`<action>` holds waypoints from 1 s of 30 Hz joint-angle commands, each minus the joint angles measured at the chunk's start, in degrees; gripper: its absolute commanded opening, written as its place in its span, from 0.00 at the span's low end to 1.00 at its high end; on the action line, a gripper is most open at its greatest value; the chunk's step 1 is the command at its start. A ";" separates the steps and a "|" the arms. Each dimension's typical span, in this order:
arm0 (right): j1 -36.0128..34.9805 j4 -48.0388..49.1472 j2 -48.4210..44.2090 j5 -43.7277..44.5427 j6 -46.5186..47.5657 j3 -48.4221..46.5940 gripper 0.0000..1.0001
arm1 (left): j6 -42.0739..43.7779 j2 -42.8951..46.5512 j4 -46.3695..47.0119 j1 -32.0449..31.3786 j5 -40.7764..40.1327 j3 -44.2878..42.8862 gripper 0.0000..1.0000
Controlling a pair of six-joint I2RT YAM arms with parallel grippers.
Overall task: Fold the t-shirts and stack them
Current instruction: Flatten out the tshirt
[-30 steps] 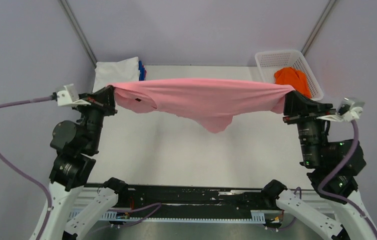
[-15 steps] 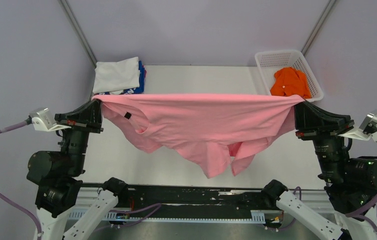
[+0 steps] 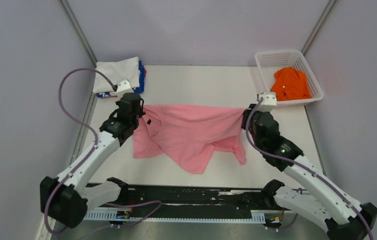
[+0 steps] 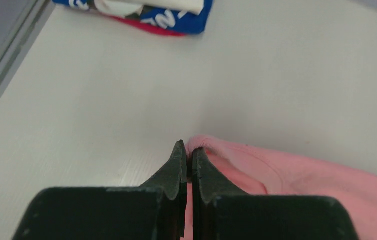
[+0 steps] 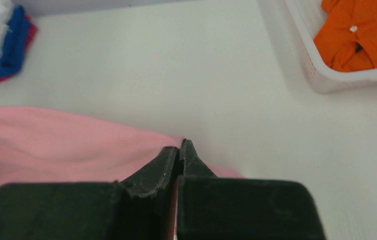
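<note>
The light pink t-shirt [image 3: 186, 132] hangs spread over the middle of the table, its far edge stretched between my two grippers. My left gripper [image 3: 141, 111] is shut on its far left corner, seen pinched in the left wrist view [image 4: 189, 152]. My right gripper [image 3: 246, 112] is shut on the far right corner, seen in the right wrist view [image 5: 179, 149]. A folded white t-shirt [image 3: 117, 74] lies on a blue/red one [image 3: 141, 80] at the far left. An orange t-shirt [image 3: 290, 84] lies in the basket.
The white mesh basket [image 3: 276, 57] stands at the far right corner. The folded stack also shows in the left wrist view [image 4: 151, 12]. Metal frame poles rise at both back corners. The black rail runs along the near edge [image 3: 191, 197].
Both arms have swung forward and down, from holding the pink shirt stretched high in the air to holding it lower over the table. The grippers came closer together and the shirt stayed spread.
</note>
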State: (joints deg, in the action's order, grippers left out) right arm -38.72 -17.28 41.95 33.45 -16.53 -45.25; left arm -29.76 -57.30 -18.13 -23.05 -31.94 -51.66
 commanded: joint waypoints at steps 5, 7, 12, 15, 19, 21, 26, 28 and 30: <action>12.74 8.01 20.14 -8.96 -4.23 -0.75 0.00 | -2.27 -22.02 6.03 5.31 -4.12 -6.88 0.00; 13.99 12.64 23.94 -10.94 -2.22 -1.30 0.00 | -2.53 -26.76 6.57 6.69 -3.82 -9.80 0.00; 18.23 16.59 35.56 -11.65 3.95 -8.57 0.00 | -2.83 -37.35 7.91 9.83 -1.36 -17.01 0.00; 22.29 19.61 42.23 -15.98 9.75 -13.00 0.02 | -1.78 -44.17 7.20 10.39 -0.37 -23.81 0.00; 24.61 23.96 52.01 -24.98 21.26 -18.65 0.09 | -0.97 -52.29 3.11 10.82 -0.58 -33.04 0.00; 24.58 25.12 57.71 -24.48 25.71 -22.87 0.13 | -0.77 -55.65 0.14 11.06 -0.46 -37.58 0.07; 24.55 18.22 64.64 -12.74 22.68 -34.31 0.70 | -1.11 -56.39 -6.49 11.03 3.09 -43.75 0.94; 24.57 17.94 61.00 -14.16 17.72 -31.98 0.97 | -1.13 -53.12 -5.83 10.90 6.32 -41.08 0.99; 24.59 17.89 55.77 -17.24 9.99 -27.76 1.00 | -1.16 -47.29 -4.21 10.36 10.06 -37.21 1.00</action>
State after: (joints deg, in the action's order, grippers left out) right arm -14.06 -0.01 107.31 16.82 2.70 -75.61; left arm -30.57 -114.54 -22.11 -12.49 -27.83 -92.38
